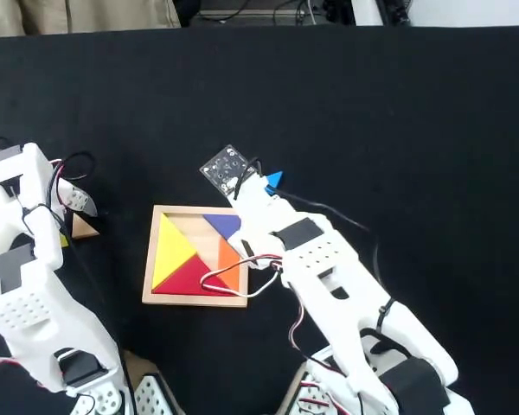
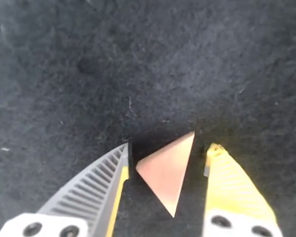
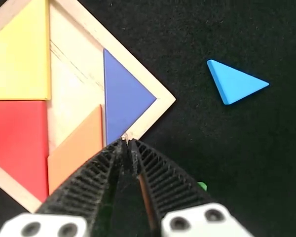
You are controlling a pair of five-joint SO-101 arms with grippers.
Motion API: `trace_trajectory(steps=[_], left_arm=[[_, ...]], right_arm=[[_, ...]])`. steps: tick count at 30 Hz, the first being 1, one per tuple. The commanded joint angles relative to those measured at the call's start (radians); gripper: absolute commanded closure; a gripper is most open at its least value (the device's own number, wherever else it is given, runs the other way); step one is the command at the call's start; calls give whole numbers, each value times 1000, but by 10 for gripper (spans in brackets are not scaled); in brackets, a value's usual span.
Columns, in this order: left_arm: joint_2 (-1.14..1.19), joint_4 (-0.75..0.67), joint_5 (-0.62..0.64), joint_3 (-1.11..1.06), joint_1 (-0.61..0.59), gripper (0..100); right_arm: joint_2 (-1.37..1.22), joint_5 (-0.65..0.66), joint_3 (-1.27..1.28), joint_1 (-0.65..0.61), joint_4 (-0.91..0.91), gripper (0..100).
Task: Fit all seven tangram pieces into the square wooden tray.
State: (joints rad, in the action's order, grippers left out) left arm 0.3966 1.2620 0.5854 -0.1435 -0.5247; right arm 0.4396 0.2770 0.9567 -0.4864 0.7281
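From the high view, four pieces are sitting in the tray (image 1: 190,301): a yellow triangle (image 1: 175,251), a red triangle (image 1: 190,278), a dark blue triangle (image 1: 223,224) and an orange piece (image 1: 227,258). Bare wood is showing between them. A tan triangle (image 1: 84,228) is lying well left of the tray, and a light blue triangle (image 1: 273,180) is lying near its far right corner.

In the left wrist view, the left gripper (image 2: 170,147) is standing partly open with the tan triangle between its fingers, gripping nothing yet.

In the right wrist view, the right gripper (image 3: 127,143) is holding its jaws together, empty, at the tray's rim beside the dark blue triangle. A green scrap (image 3: 202,186) is peeking out outside the tray. Three pieces are probably still waiting.
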Motion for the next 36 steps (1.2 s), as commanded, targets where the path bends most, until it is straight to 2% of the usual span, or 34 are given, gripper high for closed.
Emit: trace_trajectory(steps=[1,8,15,30,33,36], left_arm=[[-2,-3,11,21,-10,755],[-2,-3,11,15,-8,756],[-2,-3,11,19,44,872],[-11,-40,0,77,45,877],[0,-40,-58,156,76,877],[2,-40,-112,177,156,877]], right_arm=[[33,9,-5,-20,0,984],[33,9,-5,-20,0,984],[33,9,-5,-20,-2,984],[33,9,-5,-20,-2,984],[33,9,-5,-18,-2,984],[33,9,-5,-15,-2,984]])
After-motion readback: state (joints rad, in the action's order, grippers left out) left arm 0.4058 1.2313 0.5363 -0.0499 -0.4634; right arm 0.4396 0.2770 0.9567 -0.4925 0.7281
